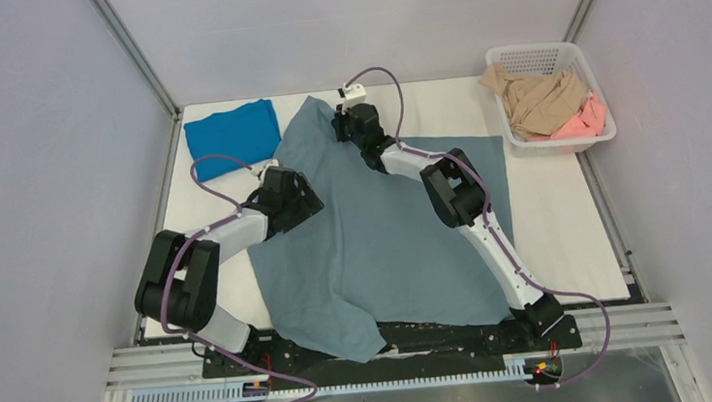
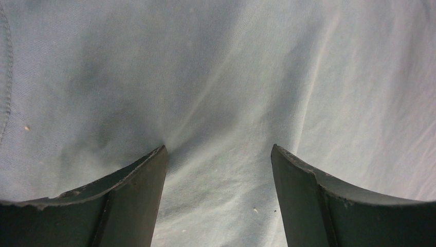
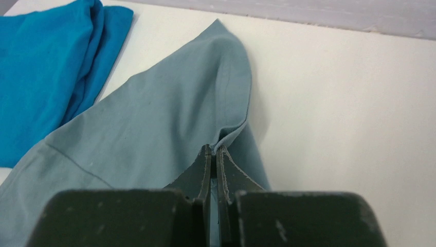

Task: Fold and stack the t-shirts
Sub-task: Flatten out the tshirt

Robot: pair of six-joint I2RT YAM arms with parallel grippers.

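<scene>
A large dusty grey-blue t-shirt (image 1: pixel 384 237) lies spread over the middle of the table, its lower part hanging over the near edge. My right gripper (image 1: pixel 343 122) is shut on its far hem (image 3: pixel 234 131) at the far edge. My left gripper (image 1: pixel 301 194) is open and presses down on the shirt's left side, cloth (image 2: pixel 218 103) showing between the fingers. A bright blue t-shirt (image 1: pixel 232 132) lies folded at the far left; it also shows in the right wrist view (image 3: pixel 46 67). Tan (image 1: pixel 536 98) and pink (image 1: pixel 583 121) t-shirts lie in a basket.
A white laundry basket (image 1: pixel 594 78) stands at the far right corner of the table. Bare white table (image 1: pixel 558 222) lies to the right of the grey-blue shirt. Frame posts rise at the far corners.
</scene>
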